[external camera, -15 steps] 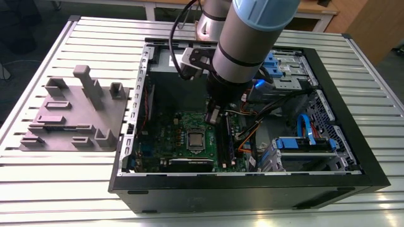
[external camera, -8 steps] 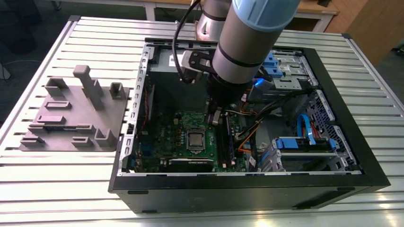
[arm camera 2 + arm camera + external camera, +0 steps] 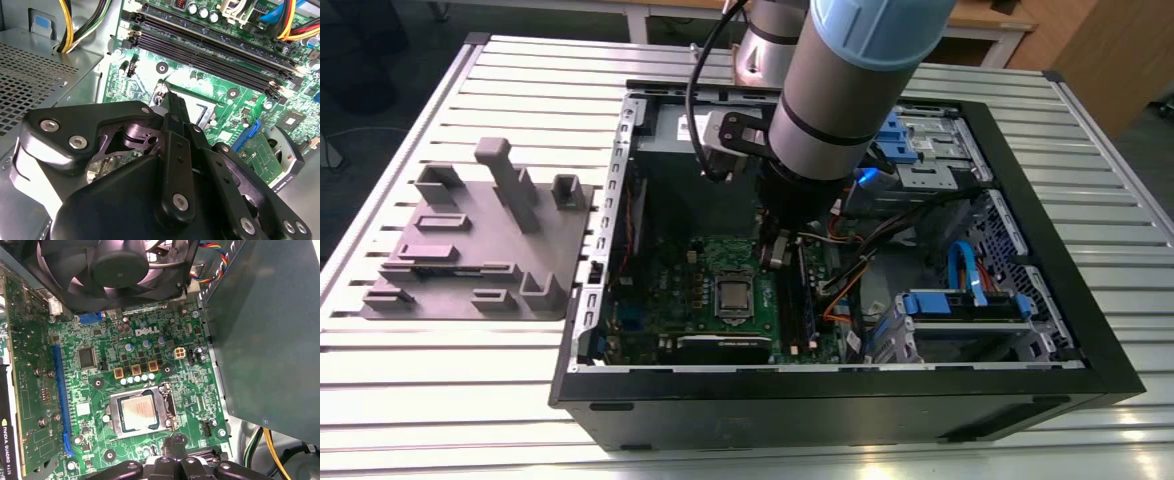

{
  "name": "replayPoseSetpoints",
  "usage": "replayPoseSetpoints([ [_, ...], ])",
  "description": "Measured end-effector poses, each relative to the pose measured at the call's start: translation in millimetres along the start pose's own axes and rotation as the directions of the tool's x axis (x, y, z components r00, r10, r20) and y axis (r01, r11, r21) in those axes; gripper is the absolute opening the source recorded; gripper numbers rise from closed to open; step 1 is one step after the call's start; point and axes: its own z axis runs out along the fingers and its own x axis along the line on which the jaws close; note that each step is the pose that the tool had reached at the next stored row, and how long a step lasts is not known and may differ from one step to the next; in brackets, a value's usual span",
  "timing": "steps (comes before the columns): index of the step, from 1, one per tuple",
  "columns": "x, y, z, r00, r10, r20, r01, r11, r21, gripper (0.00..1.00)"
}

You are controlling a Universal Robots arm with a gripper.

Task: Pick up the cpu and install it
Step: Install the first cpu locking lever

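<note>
I judge the placing step done: the small square silvery-grey cpu [image 3: 138, 411] lies seated in its shiny metal socket frame [image 3: 112, 415] on the green motherboard [image 3: 100, 385], while my black end effector [image 3: 175, 445] hovers just beside it, fingers together, holding nothing.

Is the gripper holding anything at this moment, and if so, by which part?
Nothing is held. The gripper has its fingers closed together, empty, beside the socket, and the cpu already sits in the motherboard socket.
</note>
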Motion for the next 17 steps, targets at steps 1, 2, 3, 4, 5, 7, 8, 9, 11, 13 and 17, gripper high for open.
replayPoseSetpoints([
  [1,0.0,0.0,0.0,1.0,0.0,0.0001,0.0,1.0,0.0,0.1],
  [2,0.0,0.0,0.0,1.0,0.0,0.0,0.0,1.0,0.0,0.1],
  [3,0.0,0.0,0.0,1.0,0.0,0.0001,0.0,1.0,0.0,0.1],
  [4,0.0,0.0,0.0,1.0,0.0,0.0001,0.0,1.0,0.0,0.1],
  [5,0.0,0.0,0.0,1.0,0.0,0.0001,0.0,1.0,0.0,0.1],
  [7,0.1,0.0,0.0,1.0,0.0,0.0,0.0,1.0,0.0,0.1],
  [8,0.5,-0.1,0.0,1.0,0.0,0.0,0.0,1.0,0.0,0.1],
  [9,0.8,-0.2,0.0,1.0,0.0,0.0001,0.0,1.0,0.0,0.1],
  [11,1.6,-0.4,-0.1,1.0,0.0,0.0001,0.0,1.0,0.0,0.1],
  [13,3.7,-0.9,-0.2,1.0,-0.001,0.0,0.001,1.0,0.0,0.1],
  [17,7.5,-1.2,-0.5,0.9999,-0.012,-0.0009,0.012,0.9999,0.0016,0.1],
])
